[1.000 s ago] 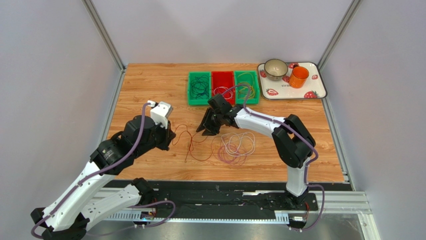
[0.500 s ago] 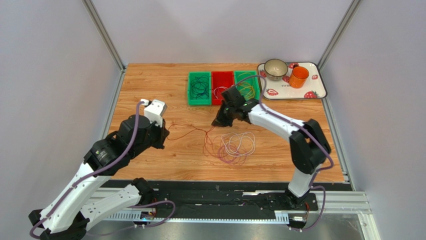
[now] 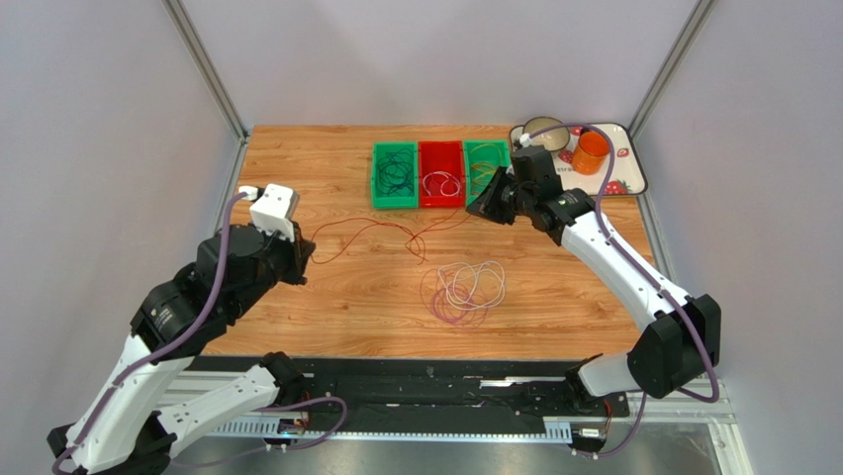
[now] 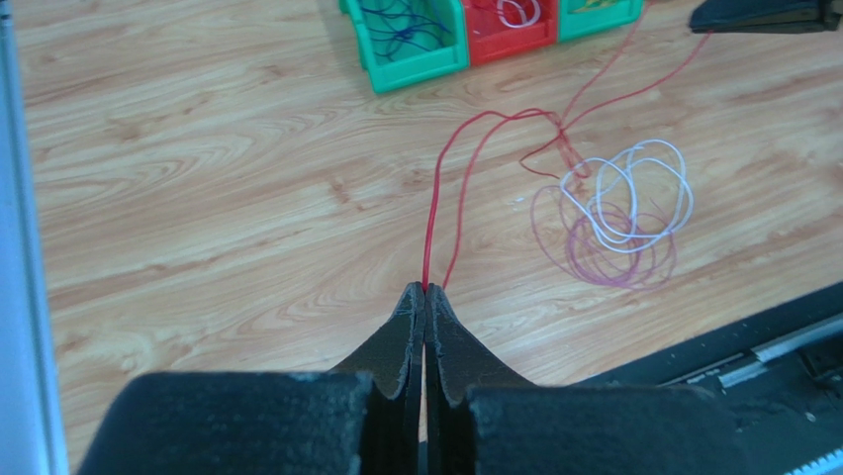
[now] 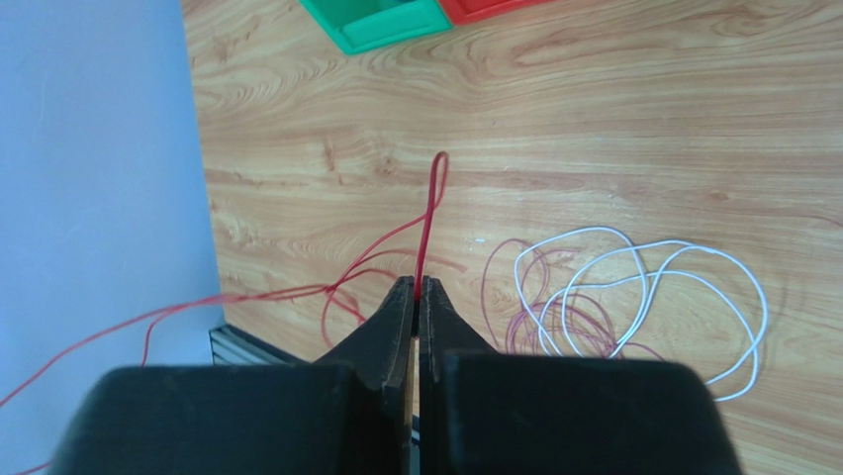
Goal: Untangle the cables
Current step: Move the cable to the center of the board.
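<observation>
Over the counter (image 3: 327,178), left pincer (image 4: 424,292) and right pincer (image 5: 417,287) each clamped the red cable (image 4: 432,213); white cable (image 4: 625,198) and purple cable (image 4: 599,262) lay coiled together.

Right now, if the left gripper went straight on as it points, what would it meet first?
Probably the bare table, alongside the red cable the left gripper holds; depth is unclear.

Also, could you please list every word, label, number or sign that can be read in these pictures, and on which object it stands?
None: no word, number or brand can be read in any view.
Strawberry tray: only strawberry pictures show; any lettering is too small to tell.
Bins: no labels show.
Orange cup: no print can be seen.
</observation>
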### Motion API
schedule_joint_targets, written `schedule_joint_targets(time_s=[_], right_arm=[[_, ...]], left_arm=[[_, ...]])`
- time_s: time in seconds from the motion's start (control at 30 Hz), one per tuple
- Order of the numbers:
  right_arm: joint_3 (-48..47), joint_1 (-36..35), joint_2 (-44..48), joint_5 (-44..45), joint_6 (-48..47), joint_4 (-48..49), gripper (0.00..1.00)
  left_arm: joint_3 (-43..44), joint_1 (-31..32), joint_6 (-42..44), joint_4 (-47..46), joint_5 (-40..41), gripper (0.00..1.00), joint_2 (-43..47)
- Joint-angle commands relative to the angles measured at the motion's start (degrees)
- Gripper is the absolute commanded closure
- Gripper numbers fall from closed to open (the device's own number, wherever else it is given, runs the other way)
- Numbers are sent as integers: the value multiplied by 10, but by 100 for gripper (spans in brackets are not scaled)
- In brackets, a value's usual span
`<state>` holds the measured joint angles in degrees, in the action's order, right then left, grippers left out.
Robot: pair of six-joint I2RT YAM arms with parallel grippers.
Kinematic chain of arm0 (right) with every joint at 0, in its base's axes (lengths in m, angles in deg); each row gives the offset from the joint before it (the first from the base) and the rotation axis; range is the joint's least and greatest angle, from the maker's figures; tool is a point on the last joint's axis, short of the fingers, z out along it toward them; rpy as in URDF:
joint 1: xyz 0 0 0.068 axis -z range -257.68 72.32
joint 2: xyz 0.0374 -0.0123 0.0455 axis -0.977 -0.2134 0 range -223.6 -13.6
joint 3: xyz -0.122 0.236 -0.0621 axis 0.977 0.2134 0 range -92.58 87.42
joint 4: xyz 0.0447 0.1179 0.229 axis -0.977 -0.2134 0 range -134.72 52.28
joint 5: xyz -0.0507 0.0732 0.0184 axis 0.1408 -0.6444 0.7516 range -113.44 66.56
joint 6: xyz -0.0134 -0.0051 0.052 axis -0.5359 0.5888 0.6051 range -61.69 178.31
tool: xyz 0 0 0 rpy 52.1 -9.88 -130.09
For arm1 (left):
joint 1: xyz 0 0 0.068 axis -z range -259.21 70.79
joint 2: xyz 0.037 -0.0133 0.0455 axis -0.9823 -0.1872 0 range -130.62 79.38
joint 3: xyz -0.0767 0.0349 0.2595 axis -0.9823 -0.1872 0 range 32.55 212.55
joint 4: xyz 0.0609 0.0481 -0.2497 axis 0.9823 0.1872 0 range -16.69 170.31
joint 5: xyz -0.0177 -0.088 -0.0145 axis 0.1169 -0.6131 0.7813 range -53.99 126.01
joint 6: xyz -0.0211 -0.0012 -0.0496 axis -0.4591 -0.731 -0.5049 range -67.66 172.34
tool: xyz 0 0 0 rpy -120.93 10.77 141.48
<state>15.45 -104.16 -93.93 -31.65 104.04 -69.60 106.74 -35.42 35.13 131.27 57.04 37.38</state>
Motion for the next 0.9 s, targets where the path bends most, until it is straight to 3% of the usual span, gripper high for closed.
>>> schedule_joint_targets(time_s=[0.0,0.13,0.37,0.6,0.87], right_arm=[[-37,-29,12,-72,-70,35,100],[-59,-73,8,-129,-106,55,100],[-61,-118,11,-151,-120,95,97],[-104,-118,34,-135,-138,71,100],[-282,-104,72,-138,-156,-5,100]], left_arm=[[-17,2,1,-67,-84,100,-33],[-25,2,-4,-131,-169,100,-68],[-37,2,-33,-215,-260,100,-131],[-49,2,-35,-181,-141,100,-150],[-112,1,-78,-201,-84,100,-198]])
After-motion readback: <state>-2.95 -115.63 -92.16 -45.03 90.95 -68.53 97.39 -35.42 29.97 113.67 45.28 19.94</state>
